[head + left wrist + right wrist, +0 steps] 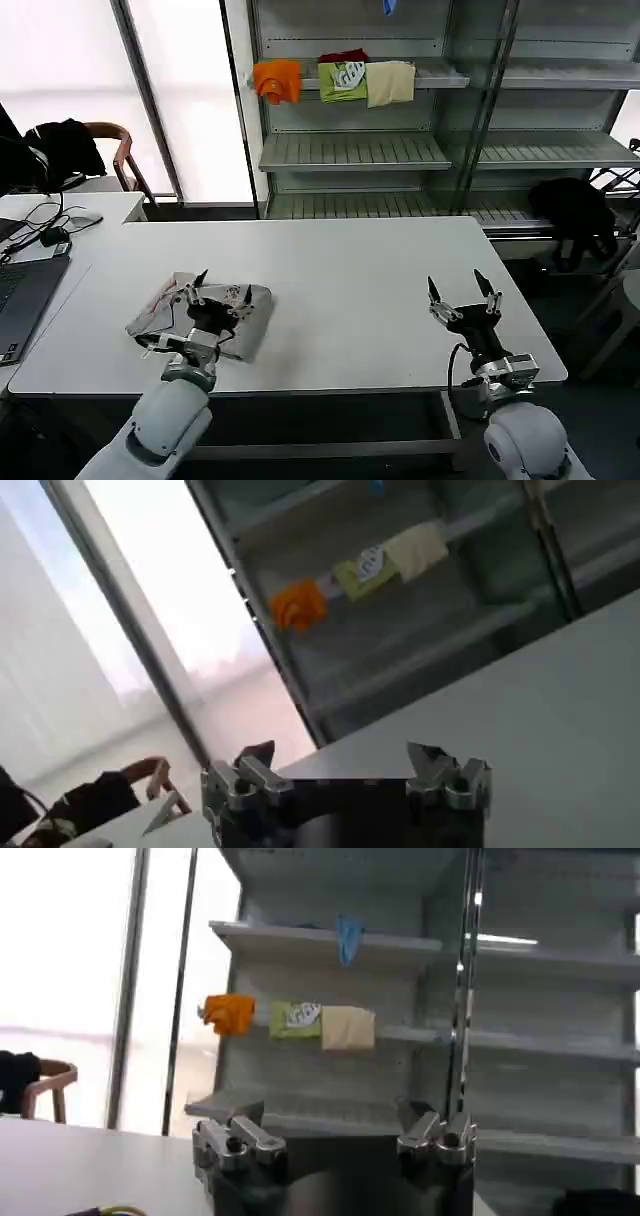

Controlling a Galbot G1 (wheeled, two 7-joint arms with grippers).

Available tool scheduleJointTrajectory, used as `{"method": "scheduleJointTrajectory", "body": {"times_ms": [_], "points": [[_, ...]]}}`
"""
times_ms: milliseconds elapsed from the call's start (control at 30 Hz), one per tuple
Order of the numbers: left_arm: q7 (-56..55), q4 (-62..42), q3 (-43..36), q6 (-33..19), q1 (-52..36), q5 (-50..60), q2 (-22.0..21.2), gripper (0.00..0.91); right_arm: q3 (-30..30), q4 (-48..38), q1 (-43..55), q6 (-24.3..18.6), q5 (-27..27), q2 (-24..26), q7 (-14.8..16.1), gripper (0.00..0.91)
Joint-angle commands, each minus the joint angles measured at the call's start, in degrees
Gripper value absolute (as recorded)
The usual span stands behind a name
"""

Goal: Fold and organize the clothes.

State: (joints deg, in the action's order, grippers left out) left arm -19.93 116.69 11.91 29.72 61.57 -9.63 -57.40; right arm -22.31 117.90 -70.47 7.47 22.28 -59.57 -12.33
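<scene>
Your left gripper (pixel 216 292), lower left of frame, fingers spread apart, sits over crumpled light grey shirt (pixel 250 312) near front edge of white table (pixel 350 290). Your right gripper (pixel 464 290), lower right, fingers spread wide, holds nothing, well apart from shirt. Laptop (pixel 25 300) at far left edge.
</scene>
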Motion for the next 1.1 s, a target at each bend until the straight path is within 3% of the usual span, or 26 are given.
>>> {"method": "scheduleJointTrajectory", "body": {"times_ms": [33, 100, 200, 233, 267, 333, 567, 833, 967, 1100], "points": [[6.36, 5.71, 18.00, -2.46, 6.62, -11.95, -0.74, 0.907, 10.17, 0.56, 9.20, 11.75, 10.15, -4.46, 0.44, 0.907], [6.46, 7.19, 17.98, -2.09, 5.50, -12.26, -0.78, 0.907, 13.81, 0.36, 12.29, 14.22, 12.10, -6.12, -0.62, 0.907], [6.62, 8.51, 16.69, -2.20, 3.97, -12.35, -1.11, 0.907, 20.69, -1.39, 16.59, 16.99, 15.58, -9.67, -6.65, 0.907], [6.69, 8.82, 15.93, -2.16, 3.55, -12.32, -1.45, 0.907, 23.93, -3.25, 17.77, 18.04, 17.07, -11.01, -10.25, 0.907], [6.75, 8.89, 15.58, -2.18, 3.32, -12.30, -1.62, 0.907, 24.29, -4.10, 18.26, 18.40, 17.39, -11.55, -10.85, 0.907], [6.81, 9.01, 14.13, -2.28, 2.82, -12.10, -2.29, 0.907, 29.18, -8.73, 19.42, 17.73, 17.13, -13.99, -13.06, 0.907], [7.67, 8.91, 12.10, -3.10, 2.15, -12.05, -2.67, 0.907, 34.92, -19.43, 22.93, 15.78, 14.72, -23.68, -19.23, 0.907], [8.44, 8.62, 11.49, -3.38, 2.43, -11.72, -3.16, 0.907, 36.70, -25.14, 25.69, 16.61, 15.95, -29.60, -17.95, 0.907], [8.60, 8.22, 11.33, -3.48, 2.37, -11.44, -3.25, 0.907, 36.90, -26.54, 25.94, 17.38, 16.20, -30.28, -17.43, 0.907], [8.79, 8.11, 11.15, -3.47, 2.35, -11.33, -3.31, 0.907, 37.09, -26.09, 26.41, 21.07, 15.96, -29.84, -16.86, 0.907]]}}
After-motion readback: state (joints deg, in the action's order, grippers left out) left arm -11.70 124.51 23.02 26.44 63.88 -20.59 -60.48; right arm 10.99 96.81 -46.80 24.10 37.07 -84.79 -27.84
